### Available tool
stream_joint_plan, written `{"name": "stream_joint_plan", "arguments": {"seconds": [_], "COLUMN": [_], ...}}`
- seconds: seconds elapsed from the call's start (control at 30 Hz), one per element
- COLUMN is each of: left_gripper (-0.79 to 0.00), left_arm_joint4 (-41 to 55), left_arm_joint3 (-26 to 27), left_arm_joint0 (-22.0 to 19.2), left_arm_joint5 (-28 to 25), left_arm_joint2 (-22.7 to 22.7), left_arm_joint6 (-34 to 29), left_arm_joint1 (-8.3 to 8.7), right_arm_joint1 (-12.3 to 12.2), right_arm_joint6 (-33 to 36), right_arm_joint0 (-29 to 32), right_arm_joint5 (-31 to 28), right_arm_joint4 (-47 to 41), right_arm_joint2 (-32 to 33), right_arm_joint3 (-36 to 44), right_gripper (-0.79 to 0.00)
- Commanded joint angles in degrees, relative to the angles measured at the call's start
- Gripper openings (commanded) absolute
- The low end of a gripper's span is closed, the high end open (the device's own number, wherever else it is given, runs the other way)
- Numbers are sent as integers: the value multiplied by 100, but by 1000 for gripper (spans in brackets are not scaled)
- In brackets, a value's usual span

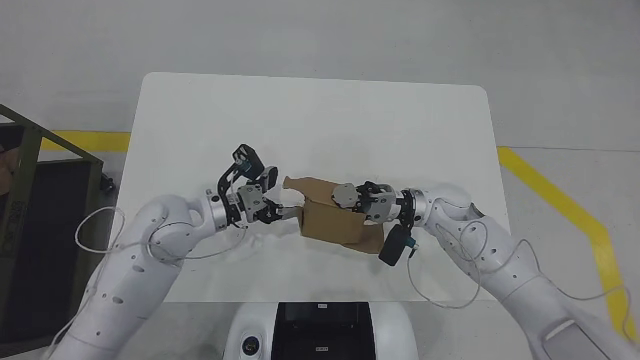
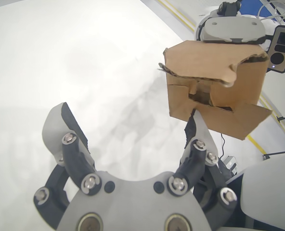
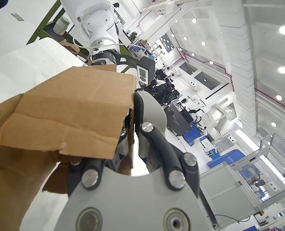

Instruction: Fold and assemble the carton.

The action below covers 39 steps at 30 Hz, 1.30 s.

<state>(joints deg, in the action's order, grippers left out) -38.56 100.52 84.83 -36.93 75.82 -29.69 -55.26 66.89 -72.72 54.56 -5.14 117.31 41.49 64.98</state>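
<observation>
One brown carton (image 1: 325, 218), half formed with its flaps loose, is held near the 6 o'clock edge of the single white table (image 1: 300, 110). The right gripper (image 3: 131, 111), at the carton's 3 o'clock, is clamped on one wall, probably to steady it for folding. The left gripper (image 2: 130, 111), at 9 o'clock, is spread wide with one fingertip (image 2: 197, 123) at a lower flap's edge, seemingly ready to push it in. There are two grippers and one carton.

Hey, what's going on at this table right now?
A brown cardboard carton is being assembled over the white table. The right gripper is clamped on one carton wall, and the flaps are partly folded. The left gripper is open beside it, with one fingertip at a loose flap.
</observation>
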Motion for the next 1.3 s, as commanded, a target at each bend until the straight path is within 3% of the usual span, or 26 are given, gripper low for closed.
{"name": "stream_joint_plan", "arguments": {"seconds": [0.0, 0.67, 1.27], "left_gripper": [0, 0, 0], "left_arm_joint4": [45, 170, 553], "left_arm_joint3": [-9, 91, -118], "left_arm_joint0": [-45, -227, -104], "left_arm_joint5": [48, 41, -398], "left_arm_joint2": [-40, -348, 0], "left_arm_joint6": [-3, -127, -178], "left_arm_joint1": [-7, -29, 60], "right_arm_joint1": [5, 49, 50], "right_arm_joint6": [-8, -75, -59], "right_arm_joint0": [0, 9, 40], "right_arm_joint5": [-4, 29, -11], "right_arm_joint4": [-9, -25, 6], "right_arm_joint2": [2, 50, 140], "right_arm_joint3": [-9, -46, -39], "right_gripper": [-785, -785, -785]}}
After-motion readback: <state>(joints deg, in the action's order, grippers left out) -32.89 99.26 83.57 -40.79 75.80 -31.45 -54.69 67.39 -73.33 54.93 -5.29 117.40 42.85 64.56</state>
